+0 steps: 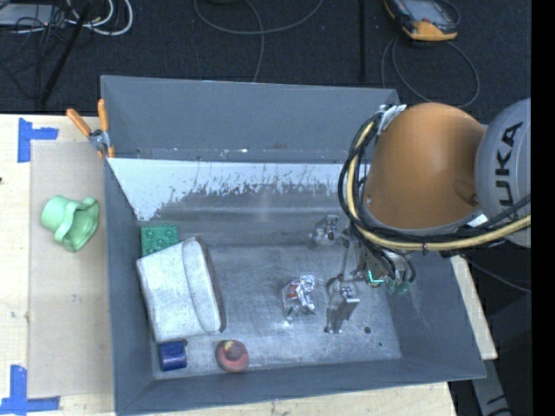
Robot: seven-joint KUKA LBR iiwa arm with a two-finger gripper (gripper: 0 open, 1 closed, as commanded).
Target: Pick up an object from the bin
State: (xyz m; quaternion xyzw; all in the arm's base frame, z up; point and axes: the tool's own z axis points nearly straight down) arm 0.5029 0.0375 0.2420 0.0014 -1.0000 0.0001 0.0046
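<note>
Nothing is lifted yet. The tool (340, 310) sits low in the bin (243, 128), right of centre, beside a small silvery object (301, 294). I cannot tell whether it is open. Grasping remains.

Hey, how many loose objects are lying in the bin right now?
5: green tile far left, white pad beside it, blue block and red round piece near left, small silvery thing beside the gripper. The arm may hide more.

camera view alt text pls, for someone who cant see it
The arm's gripper is down in the right part of the grey bin, just beside a small shiny silver object. At the left lie a white pad, a green piece, a blue block and a round red thing.
</note>
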